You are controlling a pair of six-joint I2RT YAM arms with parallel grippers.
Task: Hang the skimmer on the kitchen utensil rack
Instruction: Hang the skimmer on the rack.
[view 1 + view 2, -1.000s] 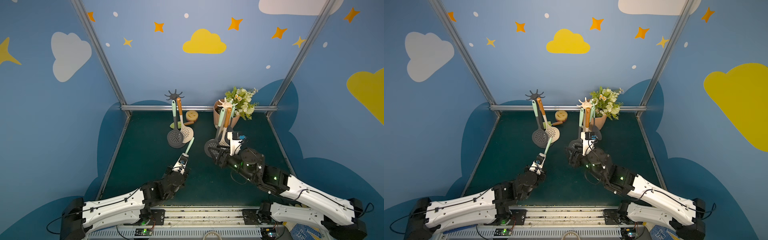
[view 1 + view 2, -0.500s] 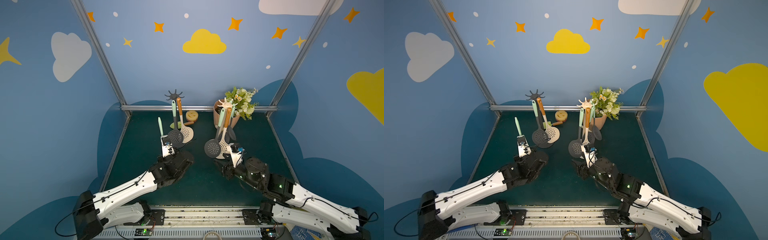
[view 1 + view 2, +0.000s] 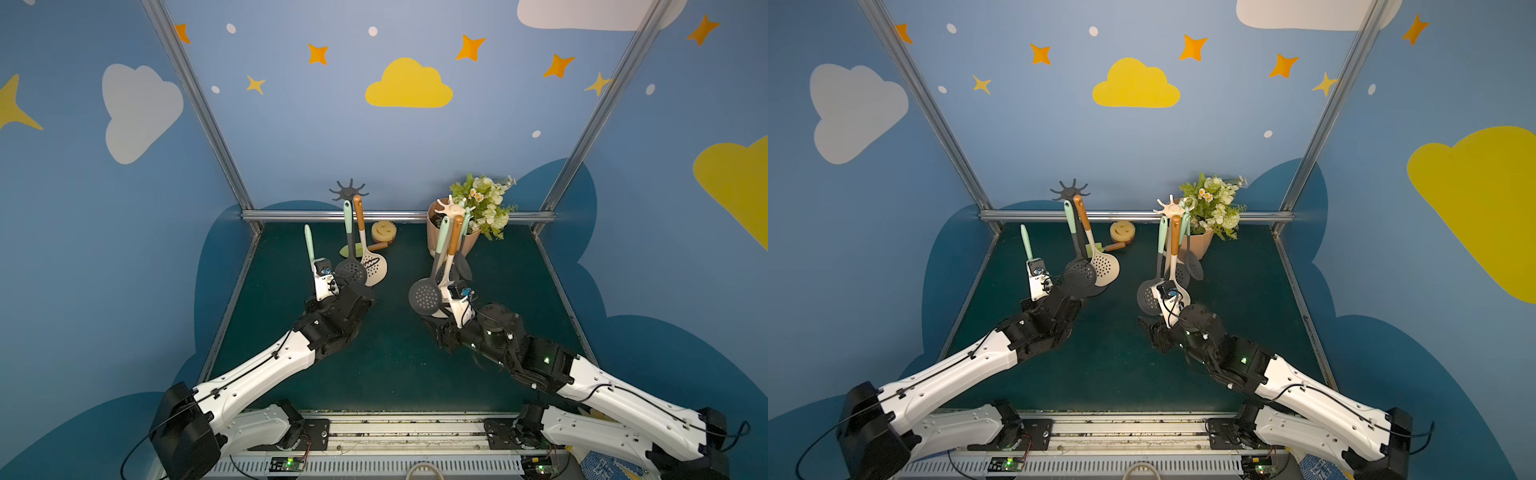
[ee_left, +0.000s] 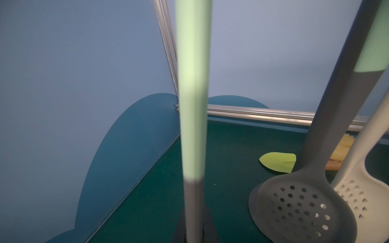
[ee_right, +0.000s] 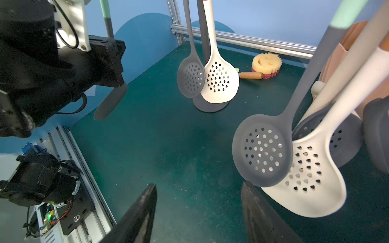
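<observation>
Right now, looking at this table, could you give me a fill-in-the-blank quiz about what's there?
The left end effector is shut on a skimmer whose upper handle is pale ____. The right end effector stands ____, holding nothing. On the dark rack hang ____ skimmers. The yellow sponge shows a ____ face.
Missing words: green; open; two; smiling.
</observation>
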